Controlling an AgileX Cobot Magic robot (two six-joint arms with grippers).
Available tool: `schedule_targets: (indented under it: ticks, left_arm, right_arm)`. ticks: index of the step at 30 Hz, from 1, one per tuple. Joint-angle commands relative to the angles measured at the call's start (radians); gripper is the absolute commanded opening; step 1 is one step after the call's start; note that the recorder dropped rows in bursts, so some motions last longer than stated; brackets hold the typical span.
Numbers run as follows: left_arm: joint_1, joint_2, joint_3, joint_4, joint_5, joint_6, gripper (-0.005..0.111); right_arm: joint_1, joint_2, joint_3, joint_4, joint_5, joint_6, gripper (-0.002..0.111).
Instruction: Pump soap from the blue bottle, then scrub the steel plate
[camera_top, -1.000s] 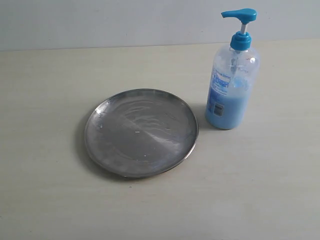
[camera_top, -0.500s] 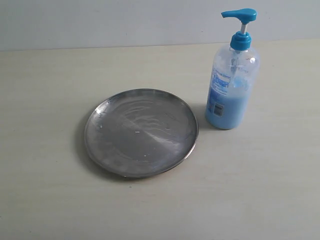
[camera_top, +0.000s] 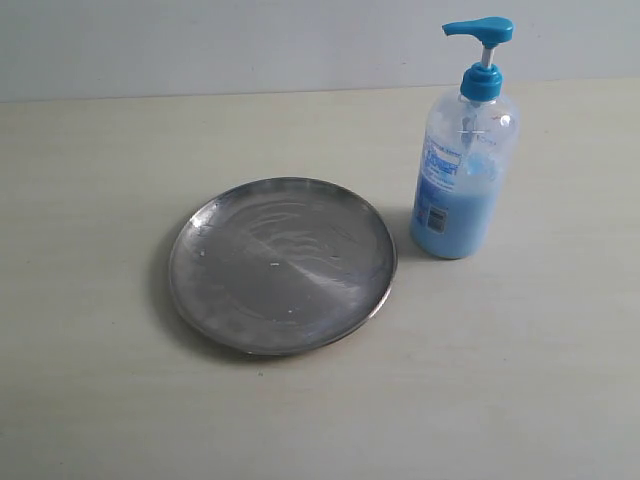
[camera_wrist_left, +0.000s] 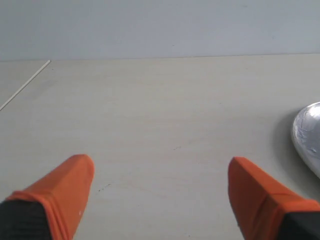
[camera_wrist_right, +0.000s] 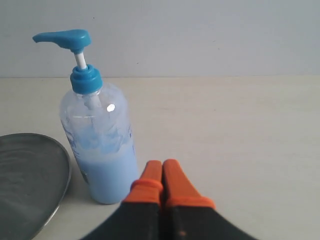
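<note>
The steel plate (camera_top: 282, 264) lies flat on the table, its streaked surface bare. To its right stands the blue bottle (camera_top: 462, 180), upright, with the pump head raised and pale blue soap (camera_top: 452, 225) filling its lower part. Neither arm shows in the exterior view. My left gripper (camera_wrist_left: 161, 170) is open over bare table, with only the plate's edge (camera_wrist_left: 308, 135) in its view. My right gripper (camera_wrist_right: 162, 165) is shut with nothing between its orange fingertips, high over the table, short of the bottle (camera_wrist_right: 97, 145) and not touching it. The plate's rim (camera_wrist_right: 62, 172) lies to the left of the bottle.
The pale table (camera_top: 520, 380) ends at a grey wall (camera_top: 250, 45) behind the bottle. A thin white line (camera_wrist_left: 25, 85) crosses the table in the left wrist view.
</note>
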Motion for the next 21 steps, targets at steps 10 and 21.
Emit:
schedule_targets:
  ticks: [10,21]
  left_arm:
    - [0.004,0.004,-0.001,-0.008,-0.008,-0.004,0.075]
    - [0.004,0.004,-0.001,-0.008,-0.005,-0.004,0.075]
  right_arm:
    - [-0.004,0.215,-0.15,-0.002,-0.021,0.0,0.0]
    - [-0.004,0.214,-0.15,-0.002,-0.045,-0.002,0.0]
